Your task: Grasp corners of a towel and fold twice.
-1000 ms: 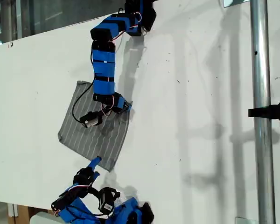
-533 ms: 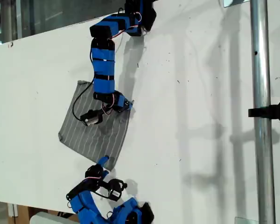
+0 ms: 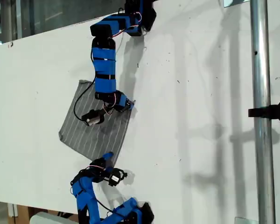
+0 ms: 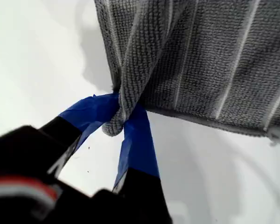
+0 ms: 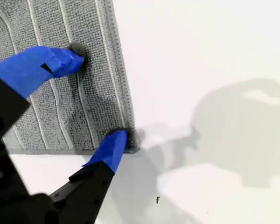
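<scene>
One grey towel (image 3: pixel 94 130) lies on white table (image 3: pixel 200 116), steel pole (image 3: pixel 261 112) beside.

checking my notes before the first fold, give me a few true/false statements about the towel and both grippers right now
1. My first gripper is shut on a bunched corner of the towel. True.
2. My second gripper is closed tight on a corner. False: its fingers are spread apart, tips pressing on the cloth near a corner.
3. The towel is already folded in half. False: in the exterior view it lies spread as one roughly square sheet.
4. The towel is grey with thin white stripes. True.
5. A metal pole stands at the exterior view's right. True.
</scene>
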Robot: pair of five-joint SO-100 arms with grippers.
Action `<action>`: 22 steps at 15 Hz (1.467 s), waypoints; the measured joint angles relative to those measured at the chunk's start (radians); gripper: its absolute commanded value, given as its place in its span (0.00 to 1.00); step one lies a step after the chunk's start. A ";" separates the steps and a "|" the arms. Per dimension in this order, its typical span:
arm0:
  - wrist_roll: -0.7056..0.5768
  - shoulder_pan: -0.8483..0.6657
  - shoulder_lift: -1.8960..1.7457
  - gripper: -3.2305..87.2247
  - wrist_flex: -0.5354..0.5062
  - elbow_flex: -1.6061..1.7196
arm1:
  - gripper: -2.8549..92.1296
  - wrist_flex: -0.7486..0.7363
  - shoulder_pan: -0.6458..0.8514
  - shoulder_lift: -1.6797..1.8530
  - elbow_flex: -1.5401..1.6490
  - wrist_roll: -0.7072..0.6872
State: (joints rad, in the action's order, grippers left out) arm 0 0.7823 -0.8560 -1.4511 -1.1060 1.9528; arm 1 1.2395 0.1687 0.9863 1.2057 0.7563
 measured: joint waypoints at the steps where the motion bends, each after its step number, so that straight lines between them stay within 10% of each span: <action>1: 0.002 -0.012 0.026 0.02 -0.006 -0.023 | 0.03 -0.006 -0.002 0.015 0.020 0.006; 8: 0.094 0.078 -0.117 0.00 -0.054 -0.008 | 0.03 -0.020 -0.006 0.083 0.071 0.025; 19: 0.799 1.042 -0.528 0.00 -0.183 0.052 | 0.03 0.126 -0.538 0.477 0.267 0.472; 22: 0.818 1.074 -0.554 0.00 -0.181 0.051 | 0.03 0.133 -0.522 0.486 0.278 0.492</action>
State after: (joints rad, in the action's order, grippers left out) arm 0 1.5999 0.2178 -2.0049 -1.2870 2.0034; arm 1 1.3729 -0.3528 1.4726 1.4834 1.2487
